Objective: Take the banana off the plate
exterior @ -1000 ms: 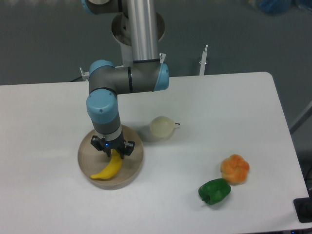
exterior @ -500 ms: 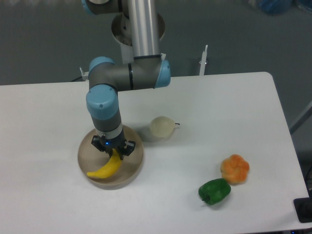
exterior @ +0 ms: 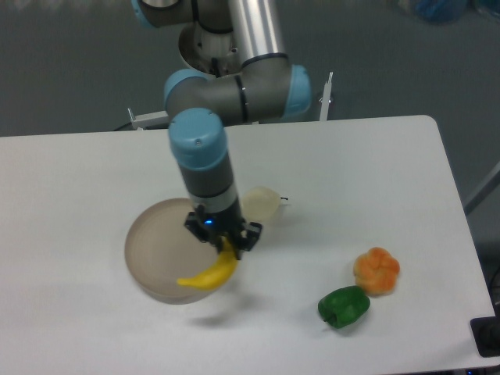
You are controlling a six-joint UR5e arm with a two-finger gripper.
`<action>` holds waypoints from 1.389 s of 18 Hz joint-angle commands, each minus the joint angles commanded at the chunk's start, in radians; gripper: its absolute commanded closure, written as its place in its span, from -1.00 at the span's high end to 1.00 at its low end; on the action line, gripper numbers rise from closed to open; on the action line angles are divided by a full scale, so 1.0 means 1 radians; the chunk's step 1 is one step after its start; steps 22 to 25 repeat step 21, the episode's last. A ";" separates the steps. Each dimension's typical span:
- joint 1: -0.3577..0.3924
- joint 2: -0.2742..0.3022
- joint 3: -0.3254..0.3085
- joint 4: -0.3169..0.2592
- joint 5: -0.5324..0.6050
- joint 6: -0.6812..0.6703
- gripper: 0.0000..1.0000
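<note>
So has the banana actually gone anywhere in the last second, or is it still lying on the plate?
Yes. The banana, held in the gripper, has risen and shifted right: it now hangs over the plate's right rim, closer to the pale fruit.

Banana [exterior: 209, 273] upper end hidden in gripper [exterior: 224, 238]; pale fruit [exterior: 262, 205] probably partly covered.

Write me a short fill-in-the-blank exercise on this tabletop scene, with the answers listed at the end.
1. The gripper is shut on the yellow ______.
2. The round beige plate now holds ______ fruit.
3. The orange lumpy fruit sits right beside a ______ pepper.
4. The pale pear-like fruit lies to the ______ of the plate in the picture.

Answers: banana; no; green; right
</note>
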 joint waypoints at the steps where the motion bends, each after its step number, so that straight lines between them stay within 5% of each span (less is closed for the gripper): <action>1: 0.020 -0.003 0.005 0.002 0.000 0.048 -0.50; 11: 0.144 -0.011 0.064 0.006 -0.012 0.241 -0.50; 25: 0.166 -0.021 0.086 0.009 -0.012 0.266 -0.50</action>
